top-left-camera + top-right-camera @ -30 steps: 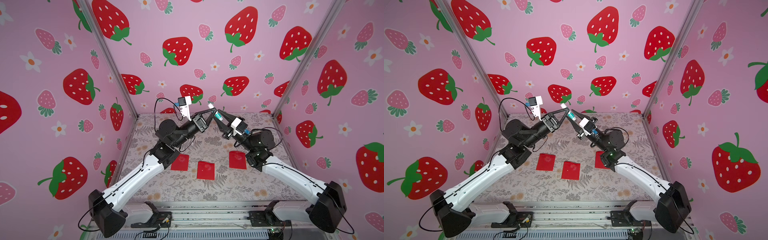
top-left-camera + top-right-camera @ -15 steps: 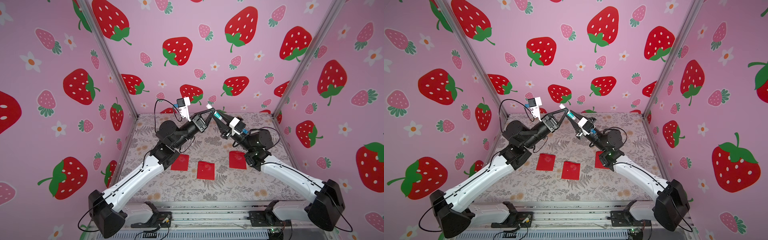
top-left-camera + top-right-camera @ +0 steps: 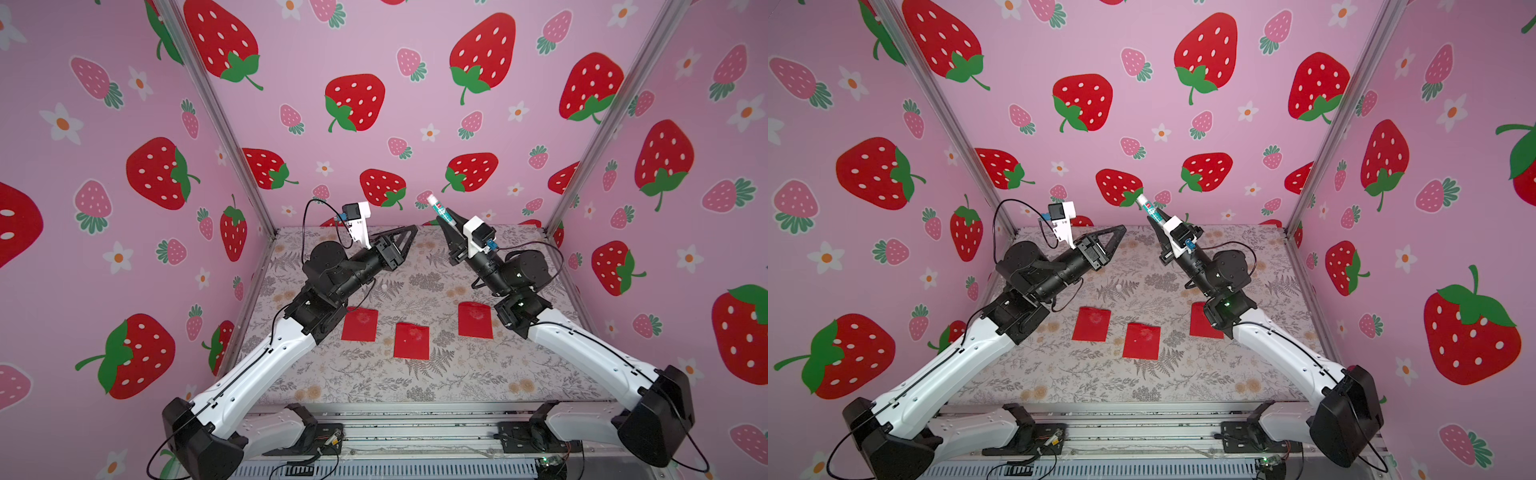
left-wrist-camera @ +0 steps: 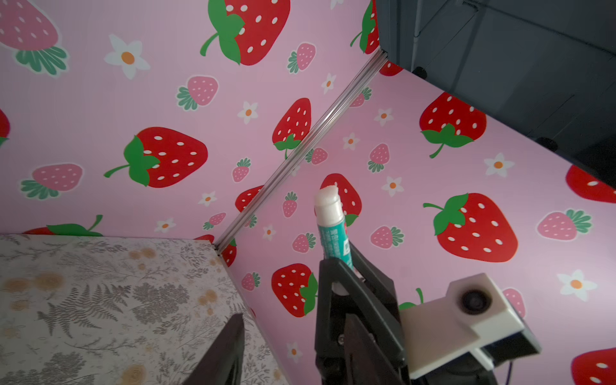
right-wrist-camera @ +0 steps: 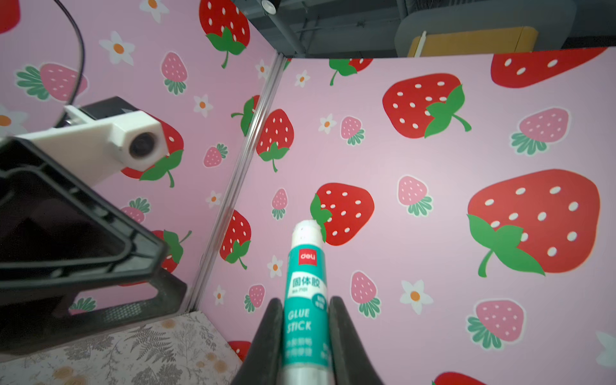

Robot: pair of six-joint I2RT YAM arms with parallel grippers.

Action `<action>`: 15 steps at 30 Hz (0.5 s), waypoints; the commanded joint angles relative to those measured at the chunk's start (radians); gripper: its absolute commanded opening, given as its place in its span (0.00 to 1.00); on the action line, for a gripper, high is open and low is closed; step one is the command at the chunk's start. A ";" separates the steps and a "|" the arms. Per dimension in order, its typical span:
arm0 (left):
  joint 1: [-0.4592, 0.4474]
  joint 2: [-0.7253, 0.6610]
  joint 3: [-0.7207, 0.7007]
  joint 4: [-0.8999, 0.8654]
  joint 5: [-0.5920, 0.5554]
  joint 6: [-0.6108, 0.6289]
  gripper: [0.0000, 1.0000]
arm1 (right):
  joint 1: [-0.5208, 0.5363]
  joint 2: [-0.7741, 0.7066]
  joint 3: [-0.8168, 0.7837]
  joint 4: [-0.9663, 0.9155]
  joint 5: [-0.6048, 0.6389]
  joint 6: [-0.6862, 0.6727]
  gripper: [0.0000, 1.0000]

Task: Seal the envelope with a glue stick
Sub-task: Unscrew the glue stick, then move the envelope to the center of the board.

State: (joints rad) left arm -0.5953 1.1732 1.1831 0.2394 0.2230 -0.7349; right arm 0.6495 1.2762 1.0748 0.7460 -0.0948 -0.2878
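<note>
Right gripper (image 3: 448,218), clamped on the glue stick (image 3: 438,208), aims it toward 11 o'clock in both top views; left gripper (image 3: 410,232) at its 9 o'clock, about half open.

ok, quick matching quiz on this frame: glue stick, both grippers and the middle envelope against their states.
Things:
1. glue stick
2. left gripper
3. right gripper
4. middle envelope

States:
A. lying flat on the table
B. shut on the stick
C. open, empty
D. raised in the air, uncapped tip up

Pairs: 1-D, 2-C, 3-B, 4-A
</note>
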 commanded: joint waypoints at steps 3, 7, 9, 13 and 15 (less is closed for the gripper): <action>0.043 0.005 0.018 -0.213 0.112 0.202 0.50 | -0.112 -0.068 0.065 -0.331 0.002 0.134 0.00; 0.043 0.056 0.020 -0.280 0.229 0.309 0.48 | -0.244 -0.099 0.103 -0.609 -0.088 0.298 0.00; 0.040 0.088 0.018 -0.297 0.272 0.351 0.47 | -0.299 -0.114 0.105 -0.730 -0.139 0.351 0.00; 0.003 0.183 0.065 -0.391 0.323 0.460 0.46 | -0.407 -0.128 0.106 -0.965 -0.223 0.434 0.00; -0.029 0.235 0.092 -0.425 0.319 0.507 0.46 | -0.455 -0.127 0.098 -1.061 -0.251 0.468 0.00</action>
State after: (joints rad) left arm -0.5888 1.3647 1.2106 -0.0971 0.4797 -0.3511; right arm 0.2344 1.1625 1.1618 -0.0788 -0.2565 0.0834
